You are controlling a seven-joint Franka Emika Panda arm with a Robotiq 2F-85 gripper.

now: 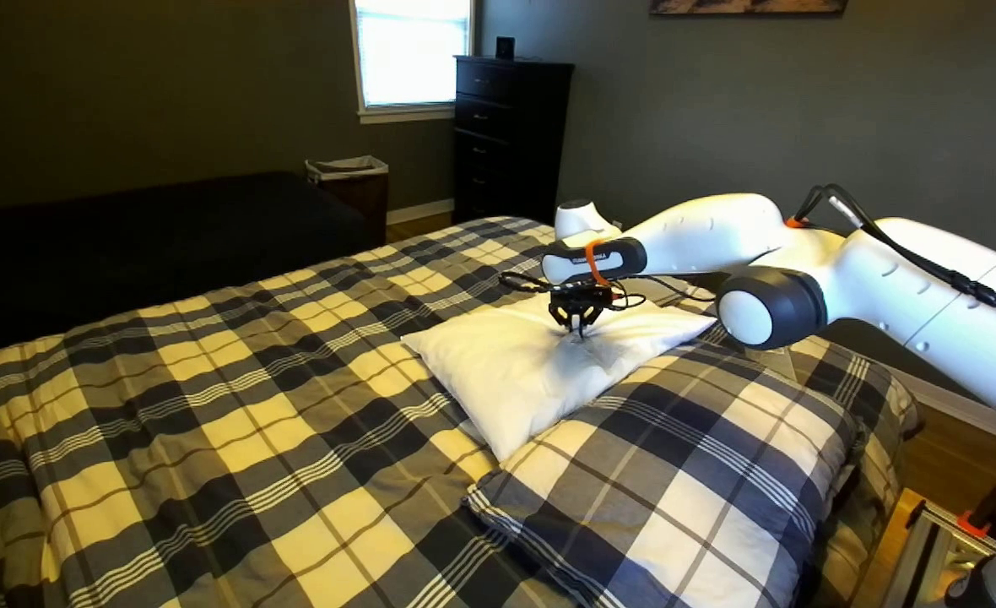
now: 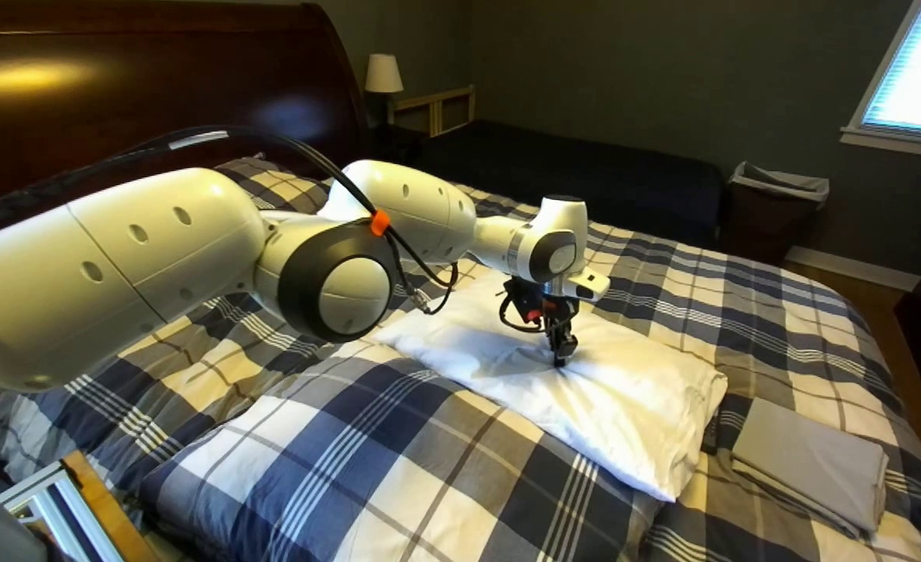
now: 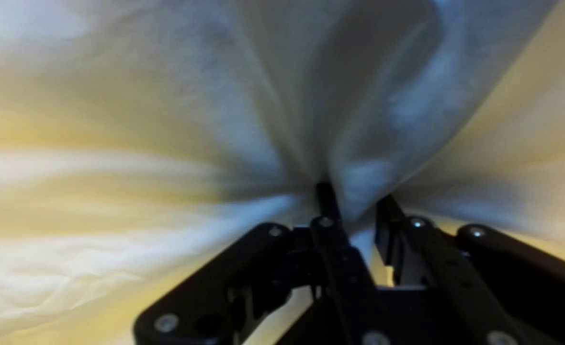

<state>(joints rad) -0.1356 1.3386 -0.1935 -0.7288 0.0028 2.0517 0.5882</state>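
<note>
Plaid bedding (image 1: 236, 405) carries the white pillow (image 2: 636, 398); the claw (image 3: 354, 194) pinches it: grip seemingly made, pillow unlifted.

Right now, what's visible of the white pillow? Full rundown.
The white pillow lies flat on plaid bedding, alongside a plaid pillow. Plump, with pointed corners, its plain cover looks like soft, wrinkled fabric. Near its middle the gripper pinches a fold, with creases fanning out; the underside is hidden.
</note>
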